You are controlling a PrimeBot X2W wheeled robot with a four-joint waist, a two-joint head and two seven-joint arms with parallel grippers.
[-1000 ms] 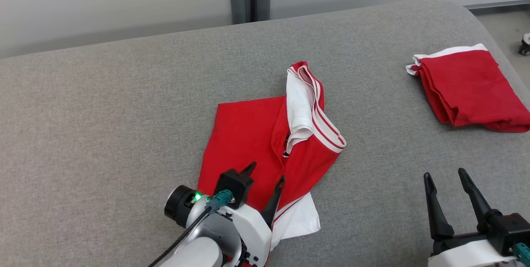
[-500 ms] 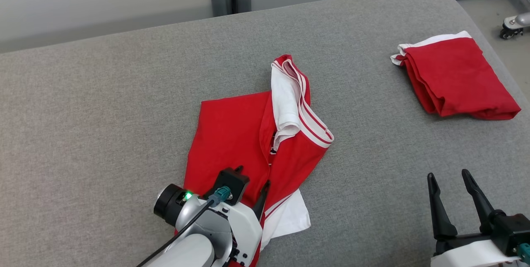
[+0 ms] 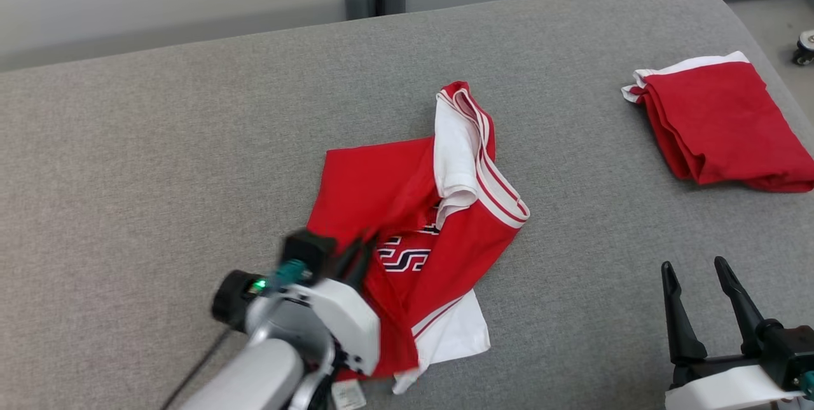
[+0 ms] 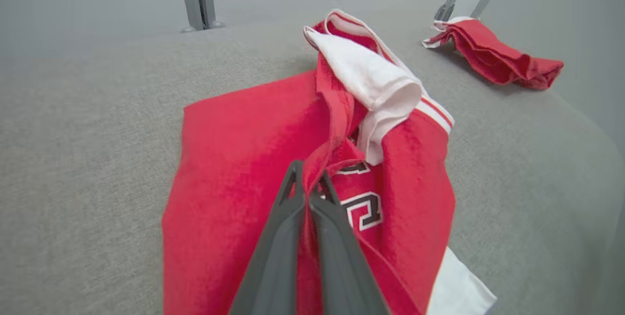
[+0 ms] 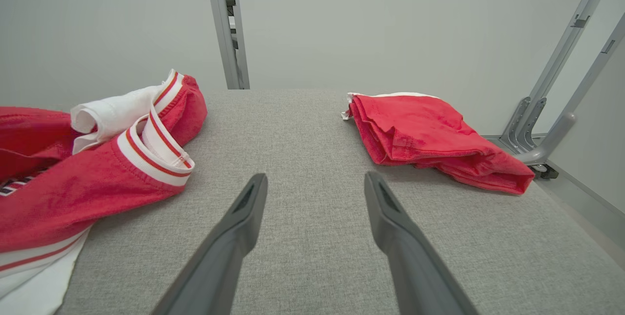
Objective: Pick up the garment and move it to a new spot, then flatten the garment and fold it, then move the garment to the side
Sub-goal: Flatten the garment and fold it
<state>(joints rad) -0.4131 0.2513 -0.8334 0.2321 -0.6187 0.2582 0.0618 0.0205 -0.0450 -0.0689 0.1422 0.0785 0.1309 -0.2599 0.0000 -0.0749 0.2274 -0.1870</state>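
My left jaws, wide a moment ago, are now pinching a fold of the garment lying in the middle of the surface, so the pickup is beginning, while my right jaws are waiting wide open.

Red garment, white striped trim, maybe black lettering, grey tabletop, red cloth
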